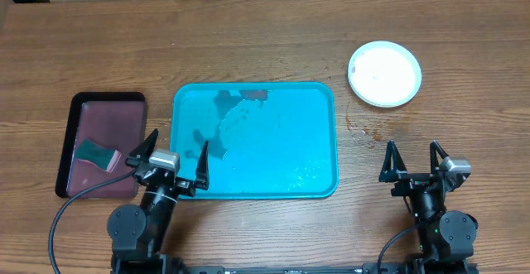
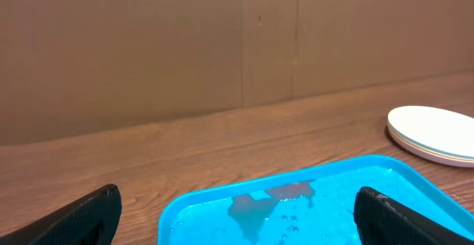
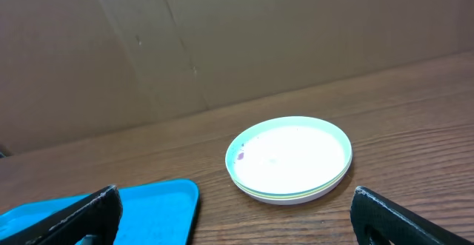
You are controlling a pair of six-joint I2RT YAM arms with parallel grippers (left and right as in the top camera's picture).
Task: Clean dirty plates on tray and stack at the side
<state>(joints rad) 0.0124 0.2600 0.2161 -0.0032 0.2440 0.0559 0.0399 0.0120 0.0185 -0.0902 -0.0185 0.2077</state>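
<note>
The plates sit in one stack on the wood table, to the right of and beyond the turquoise tray. In the right wrist view the stack shows a light-blue rim on top, a green rim under it, and a small reddish smear near the left edge. The tray holds no plates, only wet patches and droplets. My left gripper is open at the tray's near left corner, nothing between its fingers. At the near right, well short of the stack, my right gripper also stands open and holds nothing.
A smaller dark maroon tray with a black rim lies left of the turquoise one, with a green sponge on it. A cardboard wall closes the far side of the table. A few damp spots mark the wood below the plates.
</note>
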